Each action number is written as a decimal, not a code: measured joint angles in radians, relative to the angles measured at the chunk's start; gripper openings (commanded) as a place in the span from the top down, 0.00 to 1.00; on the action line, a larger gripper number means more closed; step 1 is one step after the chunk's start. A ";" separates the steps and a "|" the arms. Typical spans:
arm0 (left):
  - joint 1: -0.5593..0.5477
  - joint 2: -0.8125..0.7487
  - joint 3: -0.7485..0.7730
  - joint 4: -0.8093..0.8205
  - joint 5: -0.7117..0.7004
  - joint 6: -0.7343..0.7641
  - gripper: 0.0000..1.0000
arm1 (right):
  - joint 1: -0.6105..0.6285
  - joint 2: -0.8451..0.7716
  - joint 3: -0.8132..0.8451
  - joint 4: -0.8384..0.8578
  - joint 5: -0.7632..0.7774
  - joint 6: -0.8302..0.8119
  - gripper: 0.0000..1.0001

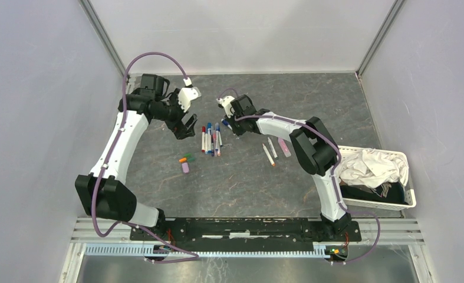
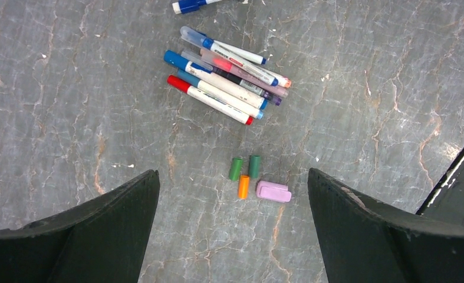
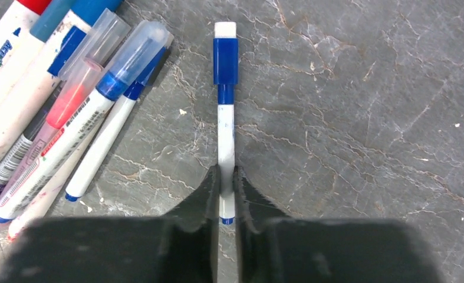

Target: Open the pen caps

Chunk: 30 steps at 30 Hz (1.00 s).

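Note:
My right gripper (image 3: 226, 194) is shut on the rear of a white pen barrel (image 3: 226, 135). The pen's blue cap (image 3: 225, 62) is on and points away from me. In the top view this gripper (image 1: 227, 119) is just right of the pen pile (image 1: 211, 139). The pile holds several capped pens (image 2: 223, 76). My left gripper (image 2: 232, 174) is open and empty above the table, left of the pile in the top view (image 1: 185, 127). Two green caps (image 2: 236, 168), an orange cap (image 2: 243, 186) and a lilac cap (image 2: 273, 191) lie loose below it.
Three uncapped pens (image 1: 273, 150), one of them the pink one, lie right of the pile. A white basket (image 1: 407, 203) with a white cloth in it stands at the right edge. Grey walls enclose the table.

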State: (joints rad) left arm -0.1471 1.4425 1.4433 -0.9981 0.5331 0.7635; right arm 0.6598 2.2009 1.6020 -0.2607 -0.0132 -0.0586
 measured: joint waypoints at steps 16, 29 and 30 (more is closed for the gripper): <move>0.001 -0.003 -0.152 -0.038 0.106 0.176 0.00 | -0.010 -0.246 -0.217 -0.005 -0.217 0.043 1.00; -0.071 -0.025 -0.238 -0.121 0.183 0.443 0.10 | 0.031 -0.354 -0.333 -0.030 -0.804 0.167 1.00; -0.086 -0.028 -0.244 -0.123 0.181 0.452 0.11 | 0.036 -0.354 -0.332 -0.031 -0.826 0.169 1.00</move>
State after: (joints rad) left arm -0.2329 1.4143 1.1992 -1.1213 0.7143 1.2156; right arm 0.6960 1.8469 1.2697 -0.2916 -0.8391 0.1108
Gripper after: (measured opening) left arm 0.916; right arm 0.021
